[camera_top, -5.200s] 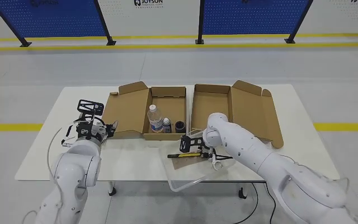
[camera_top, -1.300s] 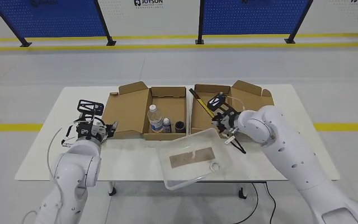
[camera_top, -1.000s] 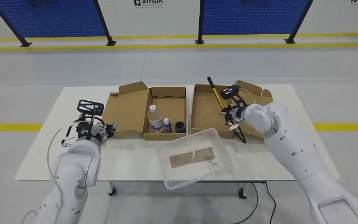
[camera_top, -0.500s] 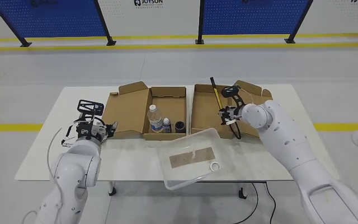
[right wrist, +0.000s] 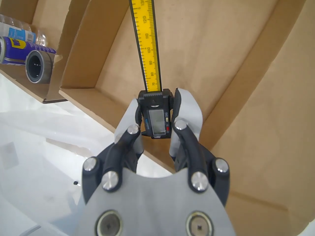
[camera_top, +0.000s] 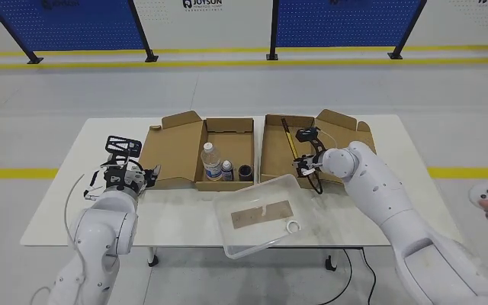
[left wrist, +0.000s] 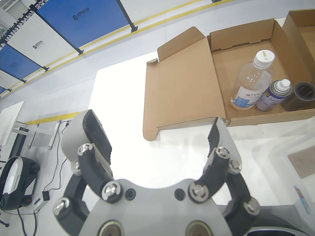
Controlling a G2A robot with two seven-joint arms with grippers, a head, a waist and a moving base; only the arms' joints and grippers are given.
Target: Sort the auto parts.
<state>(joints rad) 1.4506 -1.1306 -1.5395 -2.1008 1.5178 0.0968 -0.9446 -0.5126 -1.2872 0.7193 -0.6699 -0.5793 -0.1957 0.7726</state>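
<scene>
The left cardboard box (camera_top: pixel 232 145) holds a clear bottle (camera_top: pixel 210 162) with a blue-and-white label, a blue spray can (camera_top: pixel 226 169) and a black cylindrical part (camera_top: pixel 245 172), all against its near wall. The right cardboard box (camera_top: pixel 276 160) stands just beside it. Nearer on the bench (camera_top: pixel 175 217), a clear plastic tray (camera_top: pixel 236 238) carries a brown card (camera_top: pixel 261 213) and a white ring (camera_top: pixel 293 226).

The right claw (right wrist: pixel 156 99) pinches the digital caliper (right wrist: pixel 146 37) by its black display head. The caliper's yellow, black-numbered scale reaches away from the claw over the right box's floor; whether it touches the cardboard cannot be told. The left claw (left wrist: pixel 153 126) is spread and empty above the bench, near the left box's open flap.
</scene>
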